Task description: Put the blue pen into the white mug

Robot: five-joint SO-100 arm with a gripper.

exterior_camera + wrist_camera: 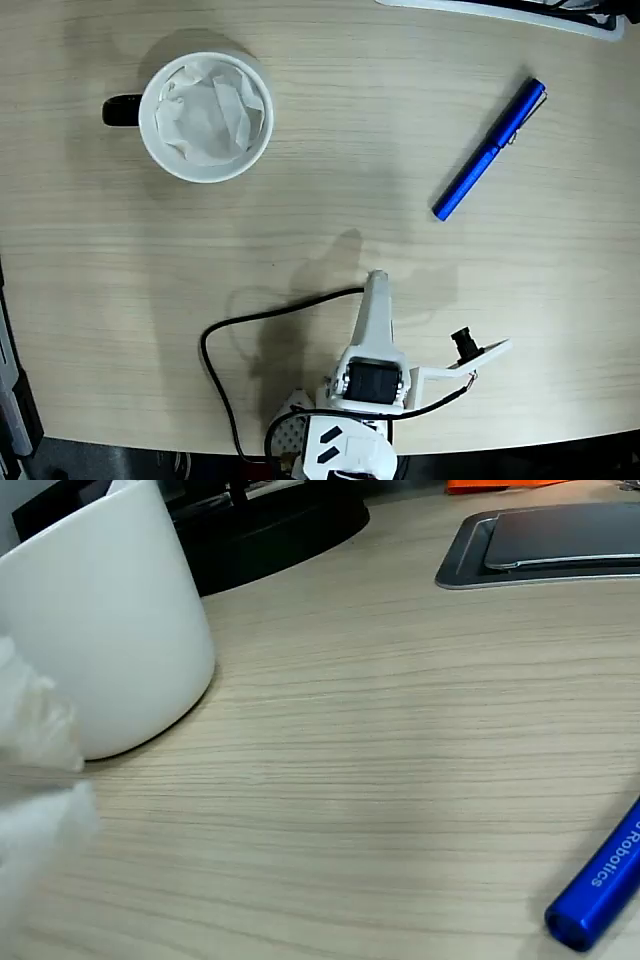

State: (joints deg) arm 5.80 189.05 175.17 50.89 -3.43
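While seen from overhead in fixed view: wood-grain worktop [330, 140] carrying everything. White arm [372, 370] low centre w/ black cable [225, 340] looping off to its left. White mug [206, 116] upper left, black handle pointing left, crumpled paper inside. Blue pen [490, 150] upper right, lying flat on a diagonal, well apart from mug. Pincer [378, 285] pointing up-frame between the two, near neither, holding nothing; can't tell how far open. Wrist view: mug wall [105, 620] left, pen end [598, 885] lower right w/ white lettering.
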